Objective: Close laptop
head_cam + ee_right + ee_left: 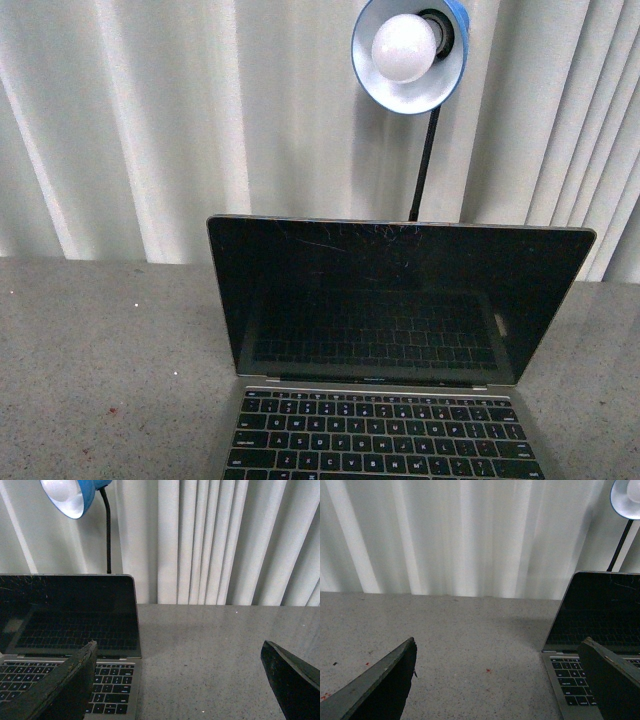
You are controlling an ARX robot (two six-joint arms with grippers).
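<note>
Two hands show, each only in its own wrist view. The left hand (pixel 500 642) has its jaws spread wide and holds nothing. Its two dark fingers (pixel 380 685) hang above the speckled grey surface (pixel 470 645). The right hand (pixel 180 644) is spread just as wide and is likewise empty, with bare surface between its fingers (pixel 292 680).

Writing is scarce. The white legends on the black keys are too small to read, and no brand mark faces any camera.

In the front view, the laptop (pixel 400 330) sits at the lower centre of the frame on the surface. Its lid stands open and near upright, and the scratched, glossy black screen mirrors the keyboard. It lies between the two hands. The inner finger of the left hand overlaps the keyboard's near corner in that hand's view, and the inner finger of the right hand overlaps the keys on the other side. Whether either finger touches the laptop cannot be told.

A blue lamp (pixel 410 50) with a white bulb rises on a black stem at the upper centre of the frame, behind the lid. Pale pleated curtains (pixel 150 120) fill the background.
</note>
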